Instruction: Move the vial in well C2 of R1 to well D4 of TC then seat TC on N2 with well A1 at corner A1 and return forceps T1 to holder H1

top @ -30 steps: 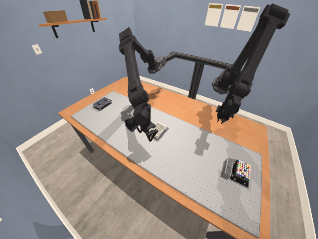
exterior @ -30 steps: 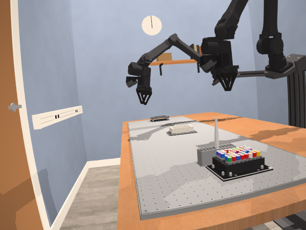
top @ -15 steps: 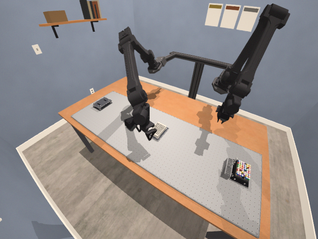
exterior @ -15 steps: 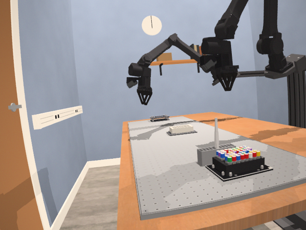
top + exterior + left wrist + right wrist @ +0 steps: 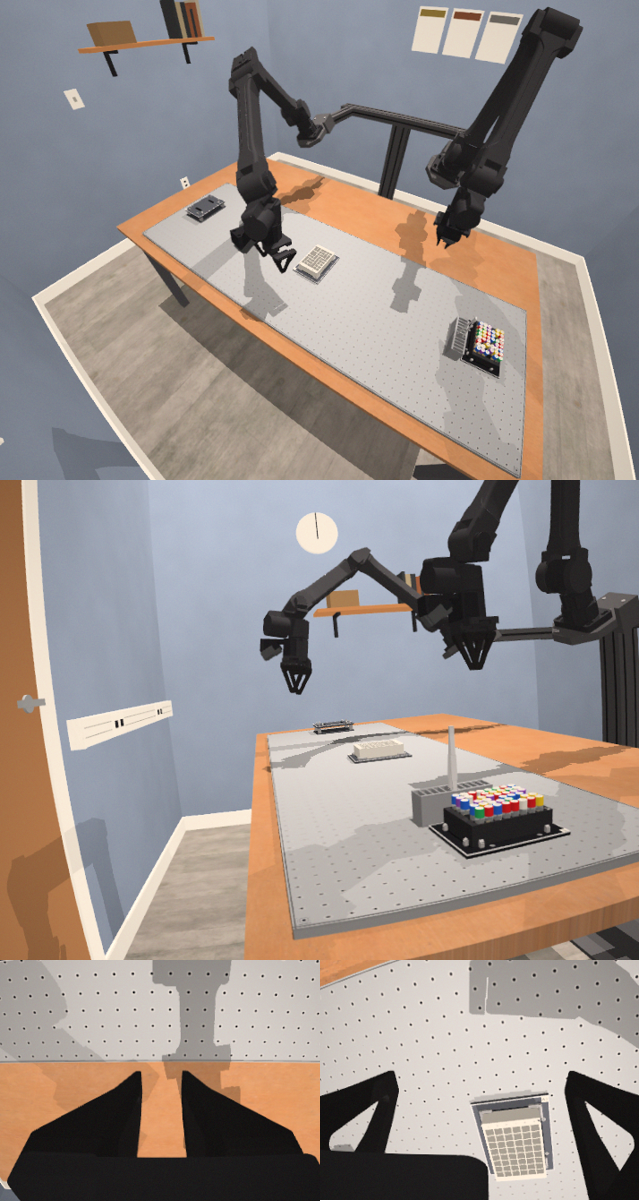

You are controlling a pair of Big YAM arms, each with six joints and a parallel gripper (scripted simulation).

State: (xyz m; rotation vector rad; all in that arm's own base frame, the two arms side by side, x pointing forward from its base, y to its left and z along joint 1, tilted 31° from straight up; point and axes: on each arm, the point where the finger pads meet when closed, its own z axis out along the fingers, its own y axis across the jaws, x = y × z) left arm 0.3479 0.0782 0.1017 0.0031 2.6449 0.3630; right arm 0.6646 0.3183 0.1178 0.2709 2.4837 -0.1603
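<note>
while the left claw [image 5: 445,244] [image 5: 475,666] [image 5: 161,1080] stands narrow and unladen, the right claw [image 5: 273,261] [image 5: 295,691] [image 5: 481,1080] wide, one worktop [image 5: 351,201] [image 5: 515,919] [image 5: 347,969] bears one carrier [image 5: 317,260] [image 5: 379,750] [image 5: 517,1150], one vial rack [image 5: 489,343] [image 5: 500,825].

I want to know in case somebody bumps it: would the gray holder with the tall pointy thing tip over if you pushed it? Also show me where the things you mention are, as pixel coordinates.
The gray holder [image 5: 456,338] [image 5: 426,808] might tip if pushed on its long side, since it looks narrow. The forceps [image 5: 452,761] stick up high, so they'd probably wobble.
</note>
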